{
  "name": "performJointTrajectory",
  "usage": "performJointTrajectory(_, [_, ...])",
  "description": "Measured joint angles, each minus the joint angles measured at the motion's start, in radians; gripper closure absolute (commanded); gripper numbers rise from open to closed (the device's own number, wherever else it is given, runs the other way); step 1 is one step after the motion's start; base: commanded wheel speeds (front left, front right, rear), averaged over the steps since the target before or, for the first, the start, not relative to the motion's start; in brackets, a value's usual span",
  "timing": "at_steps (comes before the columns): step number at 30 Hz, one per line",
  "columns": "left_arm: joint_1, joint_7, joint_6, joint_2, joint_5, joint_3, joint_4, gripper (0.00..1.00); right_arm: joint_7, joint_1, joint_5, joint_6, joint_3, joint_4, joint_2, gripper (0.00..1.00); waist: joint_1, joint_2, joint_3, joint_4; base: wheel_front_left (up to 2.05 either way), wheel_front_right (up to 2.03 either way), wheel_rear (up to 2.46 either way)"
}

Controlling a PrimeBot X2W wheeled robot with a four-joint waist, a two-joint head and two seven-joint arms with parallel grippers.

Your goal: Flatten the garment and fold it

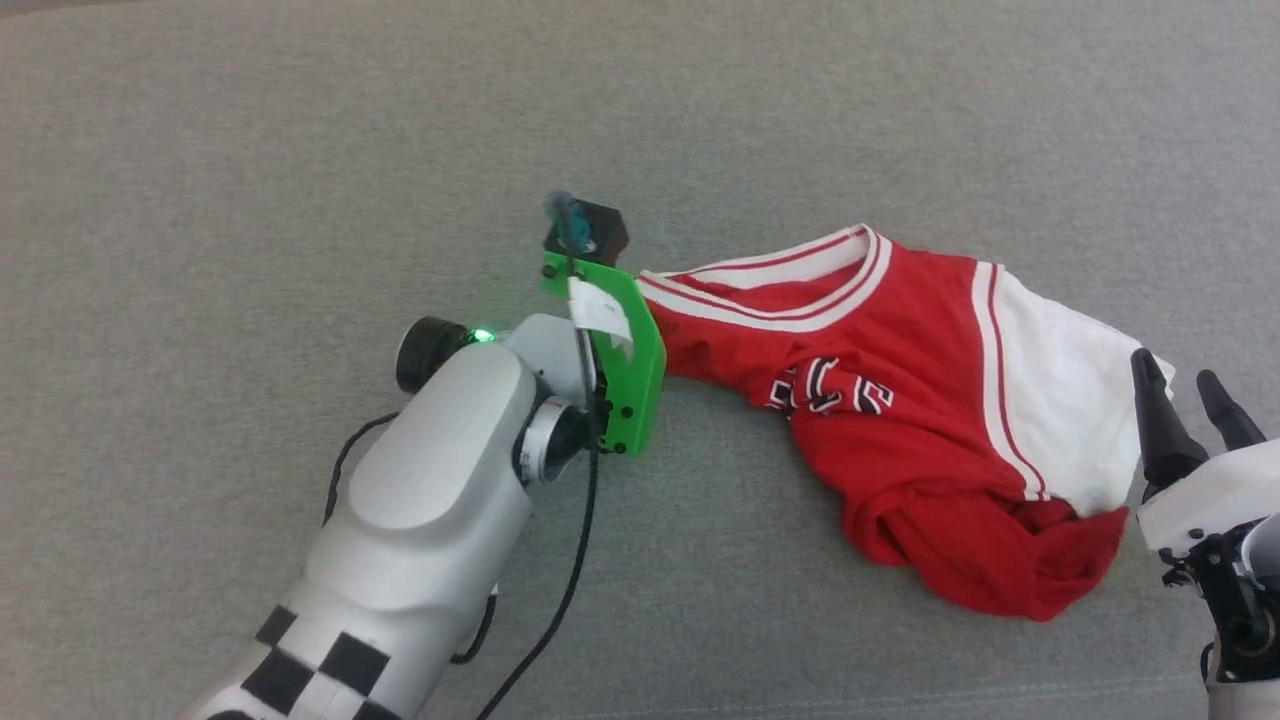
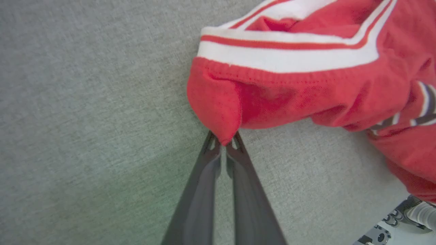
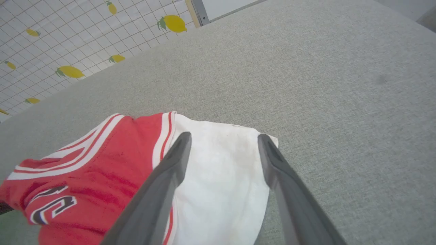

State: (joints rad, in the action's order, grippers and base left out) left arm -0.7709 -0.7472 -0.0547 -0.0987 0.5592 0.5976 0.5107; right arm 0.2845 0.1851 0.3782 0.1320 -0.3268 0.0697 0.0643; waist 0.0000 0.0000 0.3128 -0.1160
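The garment [image 1: 900, 400] lies crumpled on the grey surface, red with a white panel, striped trim and dark lettering. In the left wrist view my left gripper [image 2: 223, 144] is shut on a red corner of the garment [image 2: 272, 98] just below the striped trim. In the head view the left arm's green wrist mount [image 1: 615, 350] sits at the garment's left end and hides the fingers. My right gripper [image 1: 1190, 395] stands open at the garment's right edge. In the right wrist view its two fingers [image 3: 224, 139] straddle the white panel [image 3: 221, 177], with nothing pinched between them.
A grey fabric surface [image 1: 300, 150] spreads all around the garment. A dark cable [image 1: 570, 580] hangs from the left wrist. A gridded screen with lemon prints [image 3: 68, 41] shows beyond the surface's far edge in the right wrist view.
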Motion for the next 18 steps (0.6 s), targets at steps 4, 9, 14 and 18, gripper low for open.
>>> performJointTrajectory(4, [0.019, 0.037, -0.02, -0.032, 0.037, -0.064, -0.081, 1.0, 0.008, 0.0, -0.006, 0.0, 0.004, -0.002, 0.013, 0.0, 0.0, 0.0, -0.022, 0.031, 0.0, 0.0, 0.0])
performJointTrajectory(9, [0.072, 0.039, -0.08, -0.14, 0.051, -0.148, -0.199, 1.0, 0.024, 0.0, -0.01, 0.0, 0.019, -0.007, 0.021, 0.0, 0.0, 0.0, -0.052, 0.073, 0.0, 0.0, 0.0])
performJointTrajectory(14, [0.197, 0.008, -0.163, -0.229, 0.074, -0.221, -0.262, 1.0, 0.034, 0.0, -0.011, 0.0, 0.038, -0.009, 0.022, 0.0, 0.0, 0.0, -0.07, 0.104, 0.0, 0.0, 0.0])
performJointTrajectory(18, [0.303, 0.0, -0.206, -0.245, 0.115, -0.257, -0.272, 1.0, 0.044, 0.007, -0.014, 0.0, 0.056, -0.013, 0.024, 0.0, 0.0, 0.0, -0.065, 0.112, 0.0, 0.0, 0.0])
